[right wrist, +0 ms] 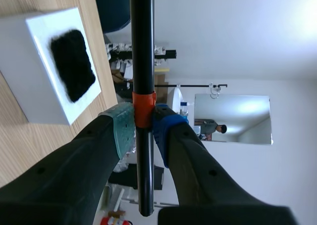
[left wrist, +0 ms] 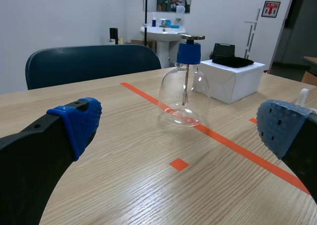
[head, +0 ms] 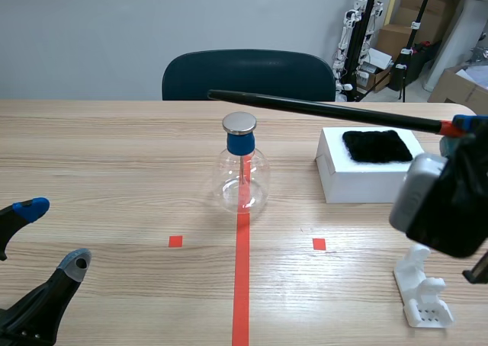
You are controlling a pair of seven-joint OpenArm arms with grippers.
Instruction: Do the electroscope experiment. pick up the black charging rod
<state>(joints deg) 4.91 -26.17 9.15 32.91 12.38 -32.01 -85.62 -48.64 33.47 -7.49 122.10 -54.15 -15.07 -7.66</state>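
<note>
Wood-grain worktop (head: 114,171) with a dark blue chair (head: 248,72) at its far edge; a storeroom clutter of boxes and stands lies beyond on the right.

The black charging rod (head: 320,108) is clear of the worktop, clamped in the right end effector (right wrist: 143,123) at the scene's right. Its pads close on the orange-red band near the rod's held end. From there the rod runs almost level toward the left, passing above the white box (head: 366,174) and its black cloth (head: 376,145). Its free tip ends up and to the left of the metal disc that caps the glass electroscope flask (head: 242,174), with no contact visible.

The rod itself is slim, straight and glossy black, of even thickness, with a short stub projecting behind the grip.

The left end effector (head: 53,235) rests low at the near left, fingers spread and empty.

Judged from this state, the pick-up step is complete. The next move probably calls for a controlled swing of the long rod (its reach makes the tip hard to steer). It should keep clear of the flask, which looks light and easy to topple.

A white plastic stand (head: 423,293) sits near right.
</note>
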